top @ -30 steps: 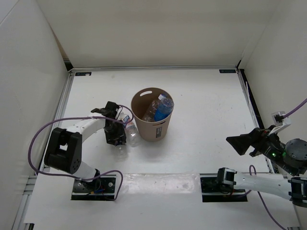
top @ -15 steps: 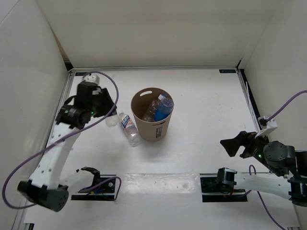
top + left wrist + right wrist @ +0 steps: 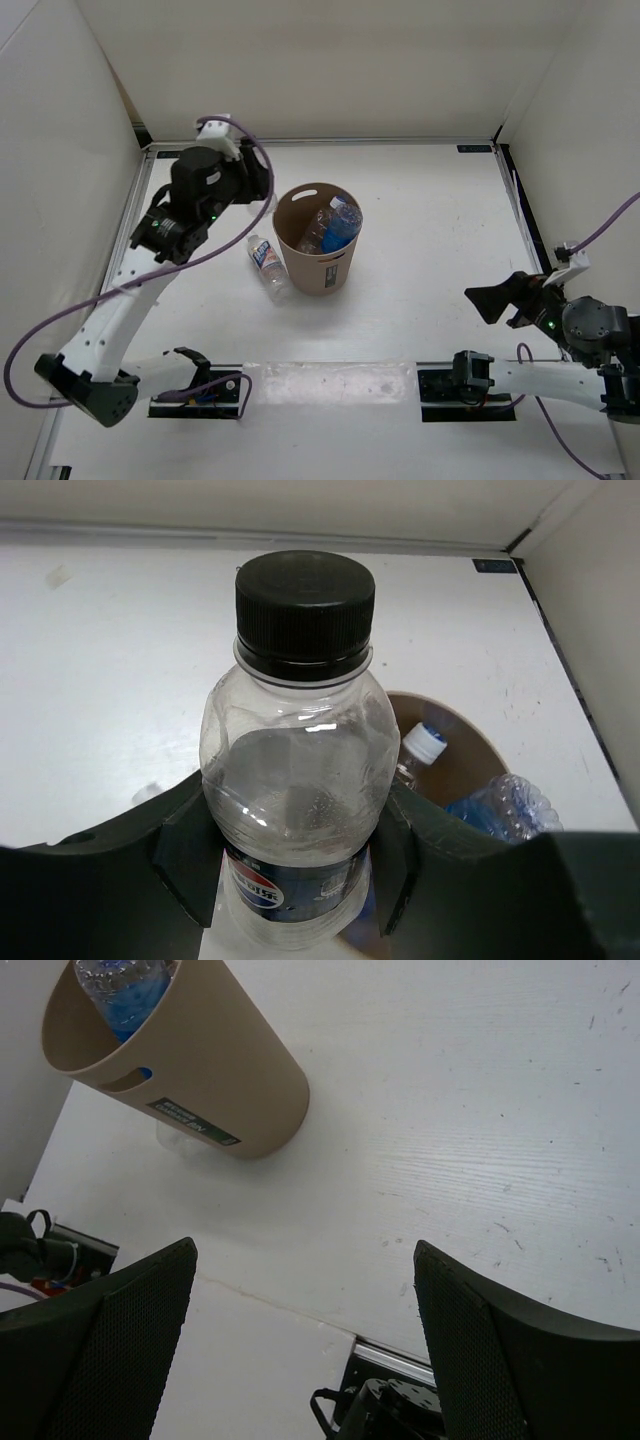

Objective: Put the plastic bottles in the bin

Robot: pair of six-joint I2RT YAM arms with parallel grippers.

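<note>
Bottles [image 3: 335, 225] in bin [image 3: 318, 268]: two. Pepsi bottle [image 3: 292, 780] is pinched by left jaws, another bottle [image 3: 270, 266] left on bench [image 3: 430, 220]; right jaws spread.

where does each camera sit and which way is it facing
top external: overhead at the near edge, looking down at the table; left arm and right arm show.
left wrist: raised left of the bin, facing over it; left gripper shut on a black-capped bottle.
right wrist: at the table's right, facing the bin; open right gripper frames it.
shared: all three show the bin.
</note>
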